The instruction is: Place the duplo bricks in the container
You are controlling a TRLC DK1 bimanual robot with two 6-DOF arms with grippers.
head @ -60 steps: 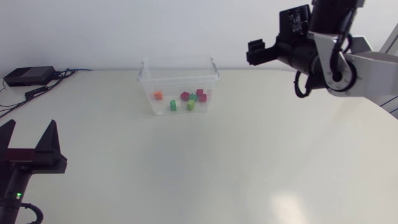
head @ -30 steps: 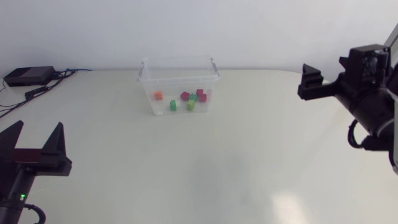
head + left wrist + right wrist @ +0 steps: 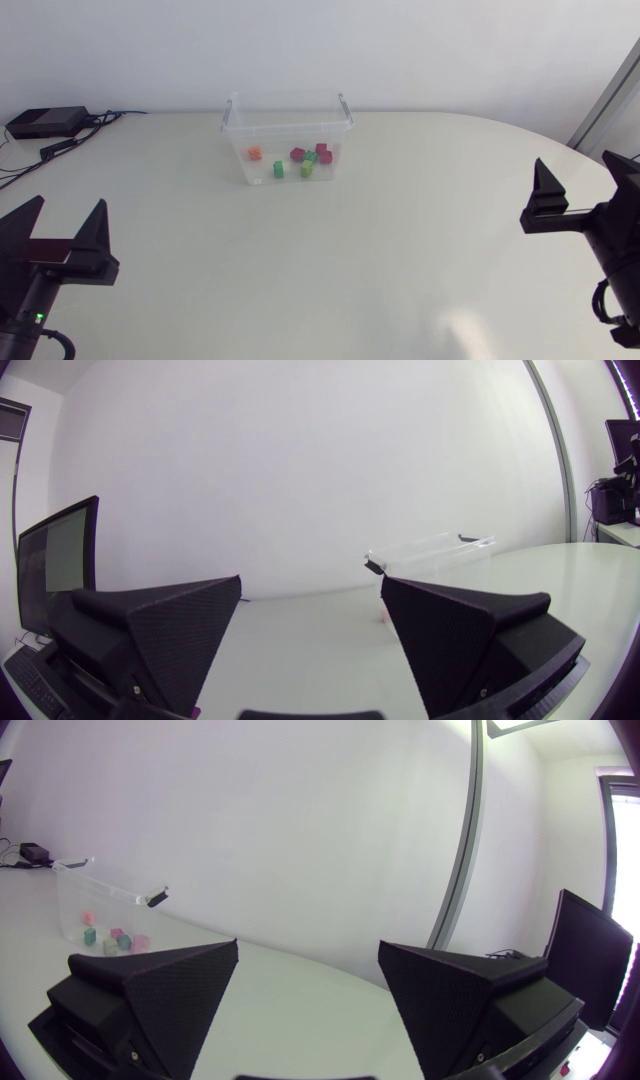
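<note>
Looking down from the head view, the clear container [image 3: 288, 135] sits on the table [image 3: 360, 270] in the upper middle of the frame, a little left of centre. Bricks [image 3: 300, 160] lie on its floor: an orange one [image 3: 254, 153] at the left, a green one [image 3: 279, 169] and a yellow-green one [image 3: 307, 169] toward the front, and dark red ones [image 3: 323, 153] at the right. The left gripper [image 3: 68, 202] is at the lower left edge, its fingers spread wide with nothing between them. The right gripper [image 3: 577, 165] is at the right edge, also spread wide and holding nothing. Both are well apart from the container. A black box [image 3: 45, 122] with cables lies at the upper left.

From the left wrist view, the left gripper [image 3: 312, 585] gapes wide over bare table, and the container [image 3: 430, 550] stands far ahead, beyond its right finger.

From the right wrist view, the right gripper [image 3: 308, 948] is wide open and empty. The container [image 3: 95, 905], with bricks [image 3: 110, 938] inside, stands far ahead, beyond the left finger.
</note>
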